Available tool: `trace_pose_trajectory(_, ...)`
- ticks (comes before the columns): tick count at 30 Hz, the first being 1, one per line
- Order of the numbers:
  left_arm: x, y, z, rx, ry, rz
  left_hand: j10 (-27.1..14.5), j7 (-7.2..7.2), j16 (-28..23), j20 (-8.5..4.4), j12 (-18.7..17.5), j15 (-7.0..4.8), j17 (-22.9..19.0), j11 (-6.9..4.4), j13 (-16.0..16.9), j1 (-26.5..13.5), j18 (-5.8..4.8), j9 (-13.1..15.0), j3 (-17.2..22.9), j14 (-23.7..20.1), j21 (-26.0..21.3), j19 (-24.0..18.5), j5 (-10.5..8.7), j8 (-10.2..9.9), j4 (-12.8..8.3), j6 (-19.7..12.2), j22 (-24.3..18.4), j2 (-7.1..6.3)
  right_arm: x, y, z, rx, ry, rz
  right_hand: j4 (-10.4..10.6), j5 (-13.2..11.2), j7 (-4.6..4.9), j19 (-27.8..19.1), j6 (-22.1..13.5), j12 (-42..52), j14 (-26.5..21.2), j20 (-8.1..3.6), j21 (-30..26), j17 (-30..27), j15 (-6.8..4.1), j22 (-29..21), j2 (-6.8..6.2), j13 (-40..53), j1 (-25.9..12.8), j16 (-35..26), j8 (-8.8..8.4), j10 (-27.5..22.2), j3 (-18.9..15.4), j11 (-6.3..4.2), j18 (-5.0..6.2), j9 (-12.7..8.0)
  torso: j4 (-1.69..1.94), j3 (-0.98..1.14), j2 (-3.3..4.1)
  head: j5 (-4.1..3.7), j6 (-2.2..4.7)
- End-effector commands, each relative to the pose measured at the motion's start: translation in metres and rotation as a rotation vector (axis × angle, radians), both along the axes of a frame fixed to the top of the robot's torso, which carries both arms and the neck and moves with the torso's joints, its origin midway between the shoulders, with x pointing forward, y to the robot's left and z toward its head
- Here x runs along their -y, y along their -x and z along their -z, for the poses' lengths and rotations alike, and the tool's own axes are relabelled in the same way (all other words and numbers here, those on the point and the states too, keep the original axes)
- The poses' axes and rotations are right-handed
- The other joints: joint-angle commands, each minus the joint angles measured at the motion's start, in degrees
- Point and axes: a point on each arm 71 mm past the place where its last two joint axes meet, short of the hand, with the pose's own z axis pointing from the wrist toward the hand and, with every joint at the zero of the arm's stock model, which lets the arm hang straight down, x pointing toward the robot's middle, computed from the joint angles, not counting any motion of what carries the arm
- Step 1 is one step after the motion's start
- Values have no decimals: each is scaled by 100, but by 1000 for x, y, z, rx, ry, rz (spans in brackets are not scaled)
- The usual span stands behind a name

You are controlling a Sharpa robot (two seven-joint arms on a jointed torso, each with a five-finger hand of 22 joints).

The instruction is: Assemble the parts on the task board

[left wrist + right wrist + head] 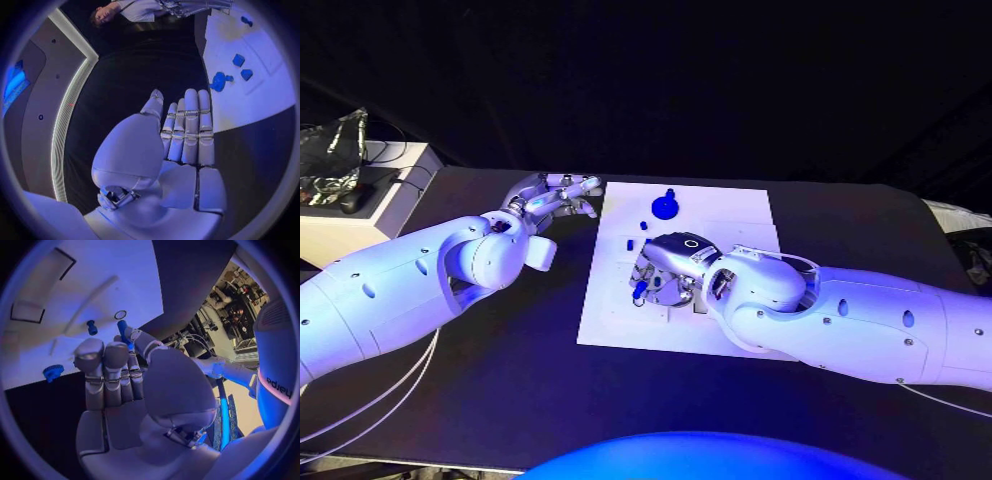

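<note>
Worktop (516,400) in black is carrying the flat white rectangular task board (733,215) at its middle, and I am seeing both white arms reaching in towards it.

The right silver hand (669,270) is hovering low over the near-left part of the board. In the right wrist view its fingers (103,365) are standing close together, and the thumb and one finger are pinching a slim blue peg-shaped part (123,332) at their tips, so this hand is holding that piece. Near those fingertips on the board I am seeing a small dark blue stud (92,327) standing upright, a little ring-shaped mark (120,315) just beside the held peg, and a ridged blue round cap (53,372) lying near the board's edge.

The left silver hand (548,198) is hanging over the bare worktop just off the board's left edge, near its far corner. In the left wrist view its fingers (187,130) are lying straight and side by side, the palm is showing bare, and it is gripping nothing.

A larger blue round part with a short stem (665,207) is lying on the far part of the board. From the left wrist I am also making out two small blue blocks (242,67) near it.
</note>
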Motion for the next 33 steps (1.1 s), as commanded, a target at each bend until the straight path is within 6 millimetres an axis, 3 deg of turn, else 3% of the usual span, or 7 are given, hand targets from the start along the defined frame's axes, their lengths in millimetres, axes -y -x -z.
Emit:
trace_pose_trajectory(1,2,1,-1,2,13,15,-20,30,-31,9,27,27,-9,3,0,-14,-60,9,-33,1,-20,46,-4,29,-9,-3,6,53,-2,2,2,-1,22,-29,-17,31,6,84,35,18,-20,-26,9,-5,-32,525,136,15,21,7,6,198,9,-175,78,10,-1,-4,-5,13,-16)
trace_pose_trajectory(33,0,1,-1,2,8,12,-26,36,-27,7,25,28,-10,6,-1,-10,-60,9,-45,4,-29,53,-4,29,-12,-11,16,58,-2,3,14,-10,95,-27,-36,25,10,73,33,18,-21,-24,4,-13,-30,522,148,15,17,6,6,195,0,-173,80,6,-1,-3,-6,20,-80)
